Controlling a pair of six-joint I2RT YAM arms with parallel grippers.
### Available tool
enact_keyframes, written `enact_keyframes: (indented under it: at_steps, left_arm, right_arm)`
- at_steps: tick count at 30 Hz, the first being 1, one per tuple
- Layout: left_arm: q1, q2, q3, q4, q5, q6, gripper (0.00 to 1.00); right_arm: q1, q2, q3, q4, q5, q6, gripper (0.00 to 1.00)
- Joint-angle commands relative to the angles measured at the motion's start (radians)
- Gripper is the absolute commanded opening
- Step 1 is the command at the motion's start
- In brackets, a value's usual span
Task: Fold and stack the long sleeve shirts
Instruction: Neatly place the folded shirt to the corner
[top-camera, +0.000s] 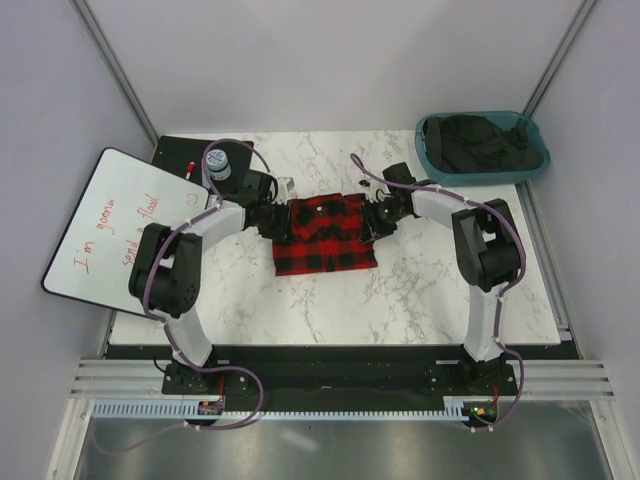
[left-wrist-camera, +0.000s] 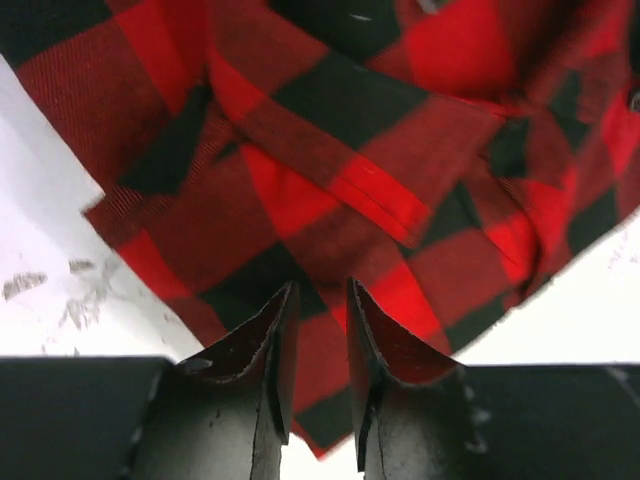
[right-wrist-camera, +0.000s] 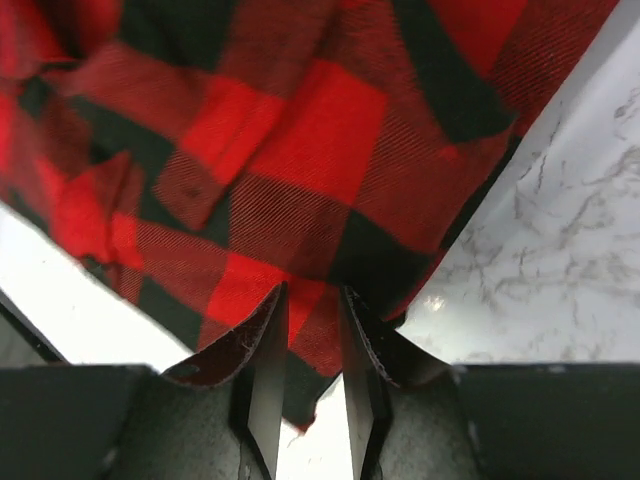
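The red-and-black buffalo-check flannel shirt (top-camera: 325, 235) lies folded into a rough rectangle on the marble table, between the two arms. My left gripper (top-camera: 283, 215) is at the middle of its left side, and in the left wrist view (left-wrist-camera: 320, 290) its jaws stand close together with the shirt cloth (left-wrist-camera: 330, 180) between them. My right gripper (top-camera: 372, 218) is at the middle of its right side, and in the right wrist view (right-wrist-camera: 312, 292) its jaws stand close together on the cloth (right-wrist-camera: 300, 150), with a corner hanging between the fingers.
A teal basket (top-camera: 430, 150) with dark clothes stands at the back right. A whiteboard (top-camera: 120, 225) with red writing hangs over the table's left edge. A blue-capped bottle (top-camera: 218, 163) stands on a black mat (top-camera: 180, 150) behind the left arm.
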Motion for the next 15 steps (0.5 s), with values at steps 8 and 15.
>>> enact_keyframes:
  at_steps: [8, 15]
  left_arm:
    - [0.019, 0.365, 0.36, 0.03, -0.012, 0.096, 0.31]
    - [0.036, 0.568, 0.781, -0.095, 0.019, 0.106, 0.33]
  right_arm:
    - [-0.024, 0.206, 0.148, 0.16, 0.232, 0.039, 0.35]
    - [-0.082, 0.28, 0.33, 0.175, 0.313, 0.082, 0.36]
